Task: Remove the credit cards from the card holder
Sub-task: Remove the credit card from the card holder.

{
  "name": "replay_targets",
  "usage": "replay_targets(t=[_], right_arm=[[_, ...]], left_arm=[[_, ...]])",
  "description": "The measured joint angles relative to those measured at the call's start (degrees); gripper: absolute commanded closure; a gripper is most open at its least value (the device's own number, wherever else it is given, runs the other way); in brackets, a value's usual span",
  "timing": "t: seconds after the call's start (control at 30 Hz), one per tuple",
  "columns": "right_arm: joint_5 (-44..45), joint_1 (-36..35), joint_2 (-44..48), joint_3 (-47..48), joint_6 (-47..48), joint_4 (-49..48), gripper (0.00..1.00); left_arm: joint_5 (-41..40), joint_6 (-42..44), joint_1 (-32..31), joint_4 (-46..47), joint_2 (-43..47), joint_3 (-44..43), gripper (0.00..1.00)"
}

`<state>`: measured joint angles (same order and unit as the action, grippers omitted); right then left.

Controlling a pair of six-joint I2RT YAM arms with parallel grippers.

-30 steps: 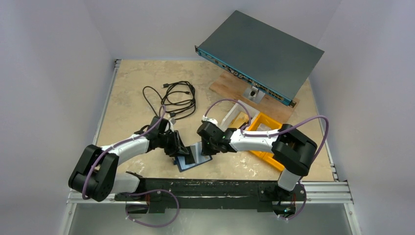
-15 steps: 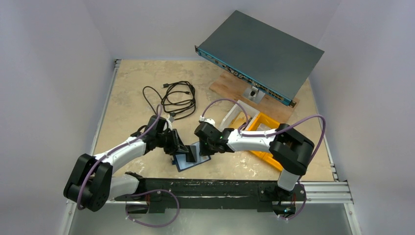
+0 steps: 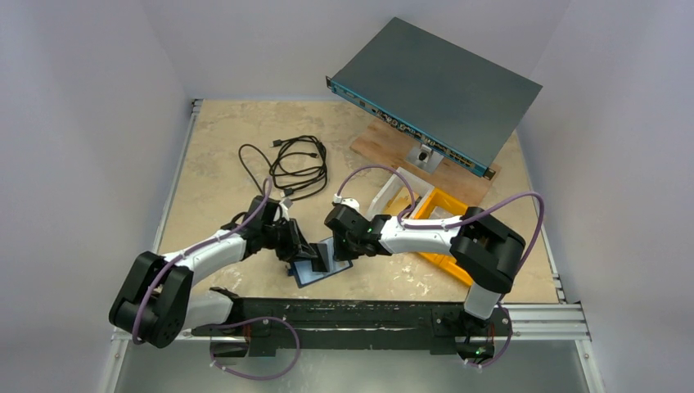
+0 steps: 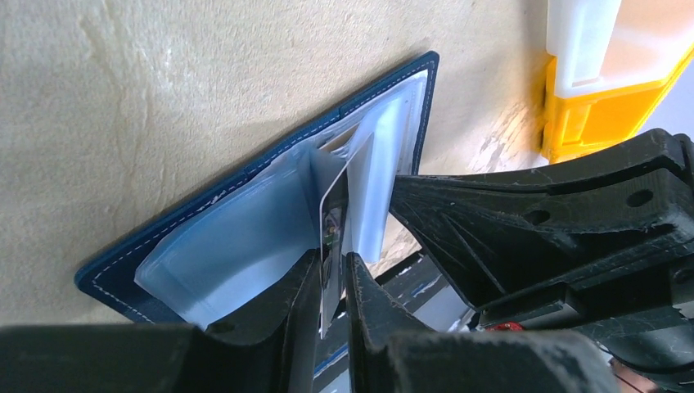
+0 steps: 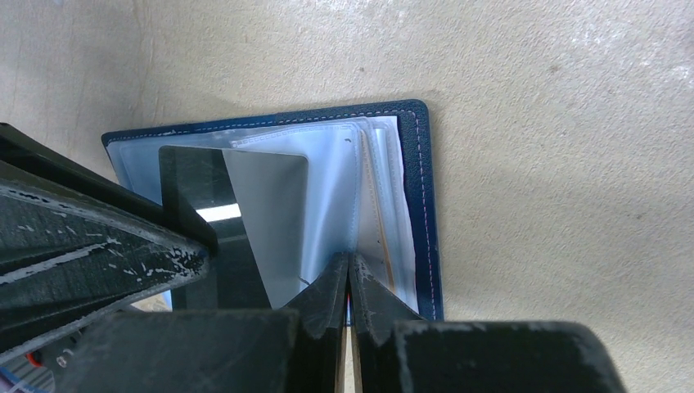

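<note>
Left pincer (image 4: 331, 260) has narrowed, clamping a card (image 4: 332, 214), seen from both wrists and above; right pincer (image 5: 349, 262) together

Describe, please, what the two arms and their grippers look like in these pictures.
Both the left arm and right arm have white forearm shells between bulky black joint housings. A thin purple cable loops along each. The left gripper and right gripper each end in two matte black, wedge-shaped fingers, scuffed pale along the edges.
</note>
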<state>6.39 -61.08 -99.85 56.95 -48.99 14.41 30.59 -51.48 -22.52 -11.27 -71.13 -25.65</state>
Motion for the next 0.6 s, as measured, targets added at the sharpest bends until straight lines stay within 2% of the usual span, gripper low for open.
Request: replay_targets(t=[0.13, 0.27, 0.4, 0.6], right_arm=[[0.0, 0.0, 0.0, 0.0, 0.0, -0.1, 1.0], [0.0, 0.0, 0.0, 0.0, 0.0, -0.1, 1.0], [0.1, 0.0, 0.0, 0.0, 0.0, -0.1, 1.0], [0.0, 0.0, 0.1, -0.5, -0.8, -0.7, 1.0]], left_arm=[[1.0, -1.6, 0.0, 1.5, -0.3, 1.0, 0.87], [1.7, -2.8, 0.0, 2.5, -0.4, 1.2, 1.0], [1.9, -2.9, 0.0, 2.1, -0.3, 1.0, 1.0], [-2.7, 0.9, 0.0, -9.2, 4.1, -2.3, 1.0]])
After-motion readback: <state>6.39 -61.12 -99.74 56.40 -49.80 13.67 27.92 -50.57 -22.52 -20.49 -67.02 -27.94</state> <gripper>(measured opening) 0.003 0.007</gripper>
